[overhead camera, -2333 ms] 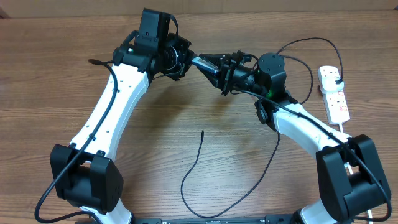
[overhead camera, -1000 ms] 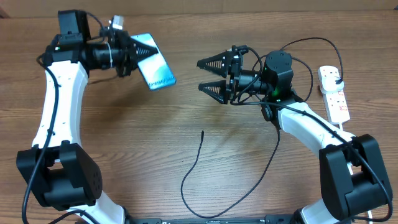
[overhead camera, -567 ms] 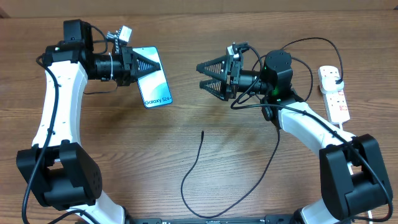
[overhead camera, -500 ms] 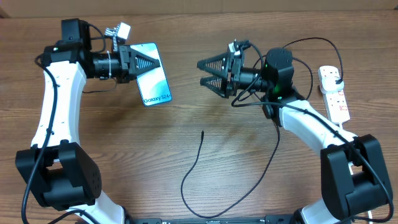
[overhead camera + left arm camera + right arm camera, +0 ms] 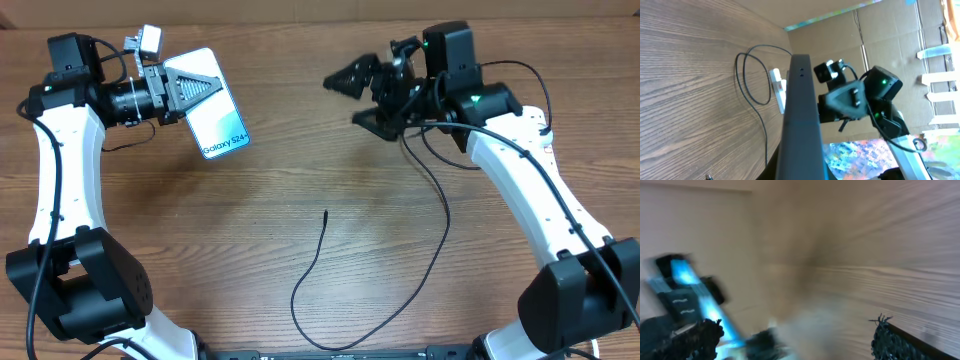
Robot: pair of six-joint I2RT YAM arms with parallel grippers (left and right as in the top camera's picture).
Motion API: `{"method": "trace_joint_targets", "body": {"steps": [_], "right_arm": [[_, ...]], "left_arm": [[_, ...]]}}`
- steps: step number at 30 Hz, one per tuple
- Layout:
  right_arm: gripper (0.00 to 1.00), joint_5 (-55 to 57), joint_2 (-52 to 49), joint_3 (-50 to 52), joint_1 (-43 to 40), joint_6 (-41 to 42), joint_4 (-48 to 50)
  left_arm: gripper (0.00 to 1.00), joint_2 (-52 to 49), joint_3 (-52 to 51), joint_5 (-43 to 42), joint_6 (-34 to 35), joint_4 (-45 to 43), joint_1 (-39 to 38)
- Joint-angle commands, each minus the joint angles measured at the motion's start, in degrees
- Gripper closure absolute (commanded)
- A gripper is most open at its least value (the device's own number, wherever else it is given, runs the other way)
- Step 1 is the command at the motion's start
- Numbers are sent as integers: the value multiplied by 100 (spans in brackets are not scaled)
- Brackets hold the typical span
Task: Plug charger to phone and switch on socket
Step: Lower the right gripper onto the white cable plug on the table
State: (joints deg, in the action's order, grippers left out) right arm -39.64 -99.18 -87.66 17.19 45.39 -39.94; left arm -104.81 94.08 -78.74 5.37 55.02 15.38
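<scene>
The phone (image 5: 216, 126) pinched aloft in left gripper (image 5: 186, 90) | right gripper (image 5: 359, 100) spread, empty | charger (image 5: 322, 238) tip on counter (image 5: 150, 250), right of phone, apparently nearer right gripper

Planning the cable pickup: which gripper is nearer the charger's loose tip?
Right. The right gripper hovers beyond the charger tip; the left gripper, holding the phone, is farther left.

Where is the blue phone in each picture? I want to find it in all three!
Overhead: the phone is upper left, screen showing, in the left gripper.
Left wrist: the phone is the dark edge-on slab in the middle.
Right wrist: the phone is a blurry blue streak, lower left.
Shared landmark: the wooden table, in all three.
</scene>
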Motion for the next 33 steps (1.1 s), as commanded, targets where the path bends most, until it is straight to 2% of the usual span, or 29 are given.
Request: {"method": "trace_joint_targets", "body": {"steps": [1,4,7,10,15,24,27,33], "right_arm": [[0,1740,94,-125,389,-892,-739],[0,2623,9,-111,861,-1095,-1443],[0,3167,-114,-26,1362,-1128,-1744],[0,3759,-273,153,1803,-671,-1919],[0,3786,-422,619,2116,-315,-1805],[0,3460,-444,1508,2175,-37,-623],[0,3429,-544,1539,2175,-35,-542],[8,3403,-693,1539,2201,24,-660]], "left_arm": [[96,9,50,-334,-114,-26,13],[96,9,50,-319,-114,-26,7],[96,9,50,-254,-111,-22,7],[96,9,50,-225,-111,-17,4],[96,9,50,-223,-114,-22,4],[96,9,50,-166,-116,-22,0],[96,9,50,-166,-116,-22,-17],[96,9,50,-164,-116,-26,-17]]}}
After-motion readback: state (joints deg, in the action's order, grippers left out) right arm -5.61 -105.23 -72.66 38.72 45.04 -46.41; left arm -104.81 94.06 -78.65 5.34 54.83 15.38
